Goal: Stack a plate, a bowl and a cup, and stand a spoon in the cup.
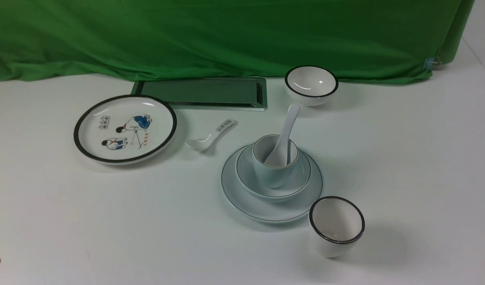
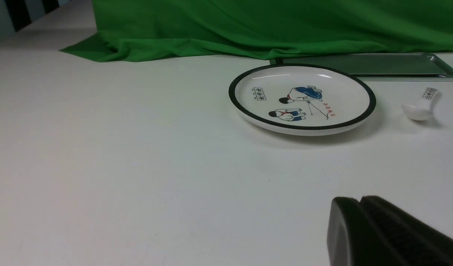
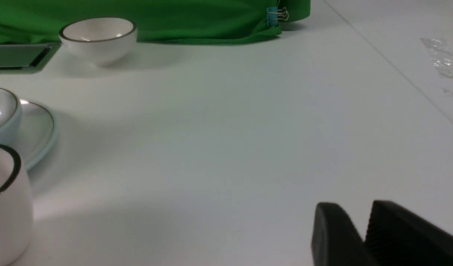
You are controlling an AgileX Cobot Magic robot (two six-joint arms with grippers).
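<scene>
Pale blue-green glazed cup [image 1: 274,160] sat in the shallow round bowl [image 1: 273,178] on the plate [image 1: 271,184], mid-table. Glossy white spoon [image 1: 284,136] stood in it, handle tilted up toward the back. Left gripper [image 2: 361,229] was closed and right gripper [image 3: 367,236] part open, both holding nothing.

White table [image 1: 88,221] with crockery resting on it

Directly on the table lay the pale blue-green plate [image 1: 266,208], a cartoon plate [image 1: 124,128] at the left, a labelled spoon [image 1: 210,136] between them, a black-rimmed bowl [image 1: 311,85] at the back, a black-rimmed cup [image 1: 336,226] just beside the plate's near right edge, a metal tray [image 1: 204,93] and green cloth [image 1: 226,35] behind.
</scene>
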